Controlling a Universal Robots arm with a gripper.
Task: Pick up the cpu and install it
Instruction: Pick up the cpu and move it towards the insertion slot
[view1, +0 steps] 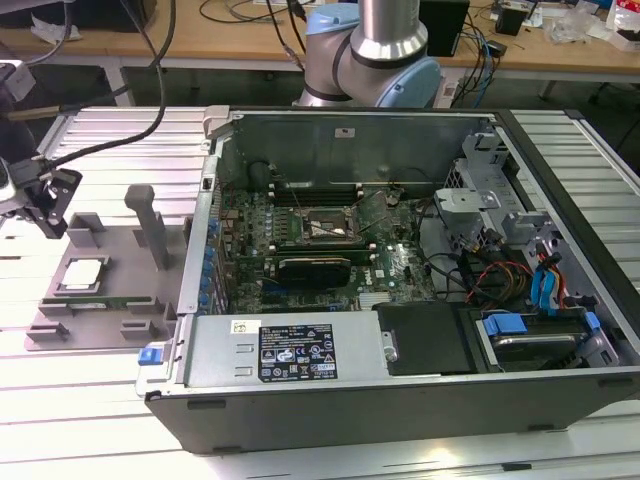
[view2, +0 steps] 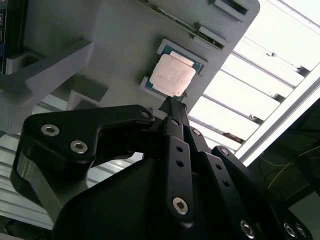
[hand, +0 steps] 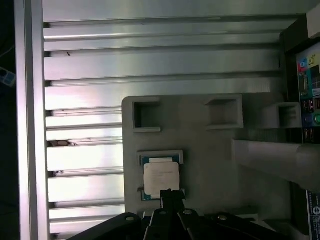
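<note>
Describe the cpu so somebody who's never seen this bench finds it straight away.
Find the open computer case; on the exterior view's left lies a grey fixture plate. The cpu sits in its square frame: the one flat silvery square among grey plastic blocks.

The cpu has a pale silvery top with a thin, seemingly teal-green border. The fixture plate is matte grey, the table ribbed silver, the gripper black.

Claw pinched closed, tips angled downward.
</note>
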